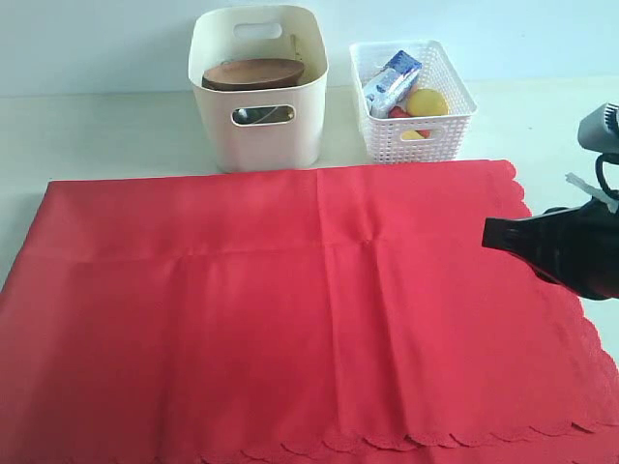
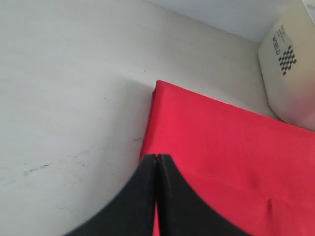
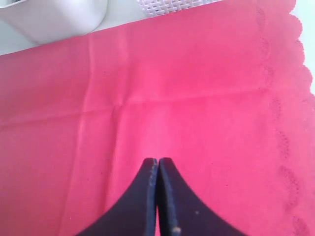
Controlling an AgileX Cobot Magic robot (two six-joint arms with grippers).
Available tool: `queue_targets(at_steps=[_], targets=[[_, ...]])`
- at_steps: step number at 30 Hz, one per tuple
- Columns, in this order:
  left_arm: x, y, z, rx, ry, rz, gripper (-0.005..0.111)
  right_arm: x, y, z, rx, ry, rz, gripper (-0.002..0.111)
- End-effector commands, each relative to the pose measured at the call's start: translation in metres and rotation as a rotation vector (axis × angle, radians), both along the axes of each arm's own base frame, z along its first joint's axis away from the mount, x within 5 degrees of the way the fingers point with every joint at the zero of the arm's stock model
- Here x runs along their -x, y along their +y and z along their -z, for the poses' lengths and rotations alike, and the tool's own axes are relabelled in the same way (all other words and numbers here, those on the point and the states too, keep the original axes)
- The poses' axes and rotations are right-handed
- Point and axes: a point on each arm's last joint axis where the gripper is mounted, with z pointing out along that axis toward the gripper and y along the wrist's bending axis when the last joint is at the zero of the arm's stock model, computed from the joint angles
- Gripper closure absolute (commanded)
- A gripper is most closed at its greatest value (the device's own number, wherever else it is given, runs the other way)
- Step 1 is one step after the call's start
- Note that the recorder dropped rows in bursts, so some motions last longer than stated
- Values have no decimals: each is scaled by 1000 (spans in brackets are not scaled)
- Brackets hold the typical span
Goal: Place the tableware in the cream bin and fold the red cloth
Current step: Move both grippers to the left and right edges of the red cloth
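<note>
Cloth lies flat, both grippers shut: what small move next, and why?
Probably open the fingers of the left gripper beside the red cloth corner to pinch it: the cloth is unfolded, and the brown plate sits in the cream bin.

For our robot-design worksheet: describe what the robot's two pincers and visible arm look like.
The left pincer and right pincer are both plain black, with curved outer edges tapering to a narrow tip. Above the right one, the exterior view shows a grey housing and a black cable.
</note>
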Motion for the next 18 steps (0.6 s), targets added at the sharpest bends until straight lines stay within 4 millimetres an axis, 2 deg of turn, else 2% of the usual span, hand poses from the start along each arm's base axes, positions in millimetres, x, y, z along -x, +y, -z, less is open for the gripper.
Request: queue_targets(at_steps=[1,14,18], targets=[[-22,-5,13,81,2,13,104,1,-1,0,-2,-12,3,108],[-61,-5,68,59,308,30,104,1,-1,0,-2,-12,3,108],[-69,-4,79,56,375,24,91,1,-1,0,-2,-12,3,108]])
